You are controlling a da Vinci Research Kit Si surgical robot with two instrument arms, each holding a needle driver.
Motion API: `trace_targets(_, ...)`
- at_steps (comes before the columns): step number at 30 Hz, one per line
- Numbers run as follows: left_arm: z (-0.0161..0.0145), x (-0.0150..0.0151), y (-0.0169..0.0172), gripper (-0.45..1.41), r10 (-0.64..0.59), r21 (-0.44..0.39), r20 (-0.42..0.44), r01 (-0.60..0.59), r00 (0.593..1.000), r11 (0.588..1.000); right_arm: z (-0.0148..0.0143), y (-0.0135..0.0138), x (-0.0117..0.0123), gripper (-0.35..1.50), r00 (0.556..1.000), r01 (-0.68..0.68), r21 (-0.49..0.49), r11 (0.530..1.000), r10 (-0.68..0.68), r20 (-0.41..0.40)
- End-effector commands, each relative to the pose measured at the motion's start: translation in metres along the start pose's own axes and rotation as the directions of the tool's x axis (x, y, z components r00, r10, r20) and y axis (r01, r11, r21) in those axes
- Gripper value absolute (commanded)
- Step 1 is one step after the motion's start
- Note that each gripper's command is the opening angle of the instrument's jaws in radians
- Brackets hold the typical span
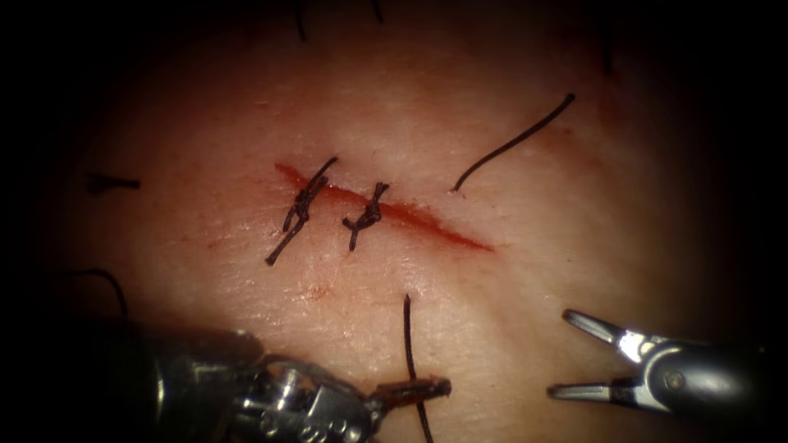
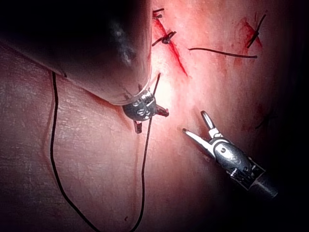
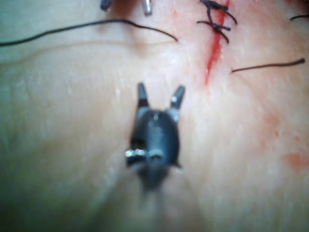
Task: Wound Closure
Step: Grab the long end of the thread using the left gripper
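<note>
Left tool (image 1: 414, 389): dark grey shaft, shiny silver wrist w/ round screws, short dark reddish-tinted jaw tips. Right tool (image 1: 574, 354): dark glossy wrist housing, one round pivot screw, two slim silver jaws.

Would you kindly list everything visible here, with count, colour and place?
tissue: one piece, pale pink, under everything.
cut: one, red, running diagonally across the tissue's middle.
knotted stitches: two, dark, across the cut's left part; the second sits just right of the first.
thread: one dark strand, leaving the tissue below the cut and passing through the left hand.
thread end: one, dark, rising from the tissue above the cut's right part.
red fluid: faint smear below the cut.
left hand: one, metal, open at the thread.
right hand: one, metal, open, holding nothing, right of the cut.
</note>
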Motion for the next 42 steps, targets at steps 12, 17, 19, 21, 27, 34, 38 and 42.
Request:
trace_targets(12,0.0052,0.0015,0.0016,0.71,0.010,0.021,-0.014,-0.009,1.000,1.000,0.0011,-0.0004,-0.0004,1.48,1.000,-0.013,-0.002,1.000,0.013,-0.004)
trace_targets(17,0.0061,0.0028,0.0009,0.71,0.003,0.051,-0.027,-0.001,1.000,0.999,0.0011,-0.0005,-0.0004,1.48,1.000,-0.012,-0.002,1.000,0.012,-0.004)
trace_targets(19,0.0065,0.0031,0.0006,0.69,0.000,0.058,-0.028,0.002,1.000,0.998,0.0011,-0.0005,-0.0004,1.48,1.000,-0.012,-0.002,1.000,0.012,-0.004)
trace_targets(21,0.0070,0.0033,0.0005,0.69,-0.001,0.061,-0.026,0.002,1.000,0.998,0.0011,-0.0005,-0.0005,1.48,1.000,-0.012,-0.003,1.000,0.012,-0.004)
trace_targets(27,0.0082,0.0042,0.0005,0.69,0.000,0.060,-0.030,0.002,1.000,0.998,0.0014,-0.0006,-0.0005,1.48,1.000,-0.011,-0.002,1.000,0.011,-0.005)
trace_targets(34,0.0082,0.0053,0.0009,0.39,0.006,0.056,-0.036,-0.004,0.999,0.998,0.0014,-0.0007,-0.0004,1.48,1.000,-0.011,-0.003,1.000,0.011,-0.005)
trace_targets(38,0.0071,0.0053,0.0011,-0.45,0.008,0.040,-0.071,-0.005,0.997,0.999,0.0014,-0.0006,-0.0004,1.48,1.000,-0.012,-0.003,1.000,0.012,-0.004)
trace_targets(42,0.0044,0.0045,0.0008,-0.45,-0.039,0.086,-0.085,0.046,0.996,0.995,0.0017,-0.0002,-0.0003,1.46,1.000,-0.016,-0.008,1.000,0.016,-0.004)
